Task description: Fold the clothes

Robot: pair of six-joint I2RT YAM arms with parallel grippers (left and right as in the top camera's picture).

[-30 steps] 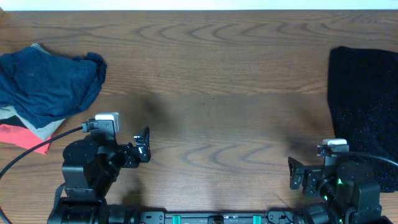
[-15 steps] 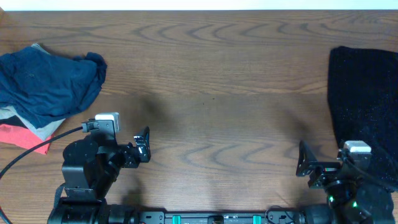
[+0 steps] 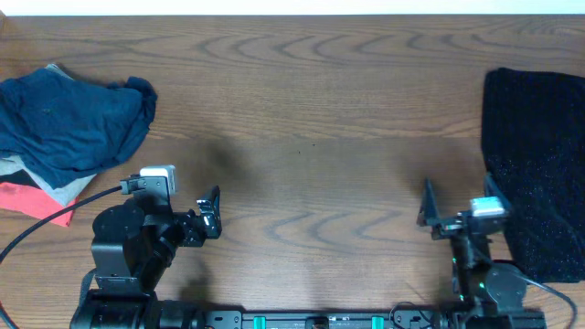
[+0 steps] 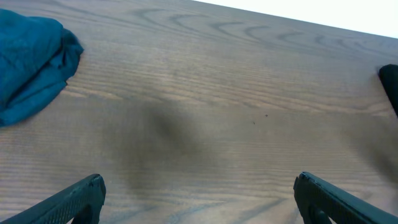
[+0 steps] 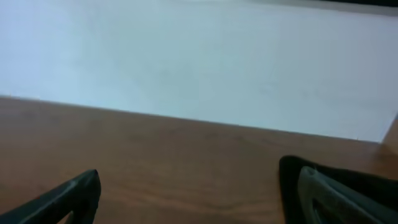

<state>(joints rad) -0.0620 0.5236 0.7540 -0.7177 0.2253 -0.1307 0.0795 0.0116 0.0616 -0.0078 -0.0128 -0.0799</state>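
The navy-blue garment [image 3: 78,123] lies crumpled at the far left, on top of a grey-khaki one [image 3: 50,189] and a coral-red one [image 3: 27,201]. It also shows in the left wrist view [image 4: 28,62]. The speckled black garment [image 3: 535,155] lies flat at the right edge; its corner shows in the right wrist view [image 5: 291,177]. My left gripper [image 3: 211,213] is open and empty over bare table, right of the pile; its fingers [image 4: 71,198] stand wide apart. My right gripper [image 3: 460,203] is open and empty, just left of the black garment.
The wooden table [image 3: 311,119] runs between the two clothes heaps. A black cable [image 3: 55,215] trails from the left arm over the coral-red garment. A white wall [image 5: 199,56] lies beyond the table's far edge.
My right arm has swung: the gripper first drew right toward the black garment, then came back left and farther up the table, jaws wide open. The left arm and the clothes have not moved.
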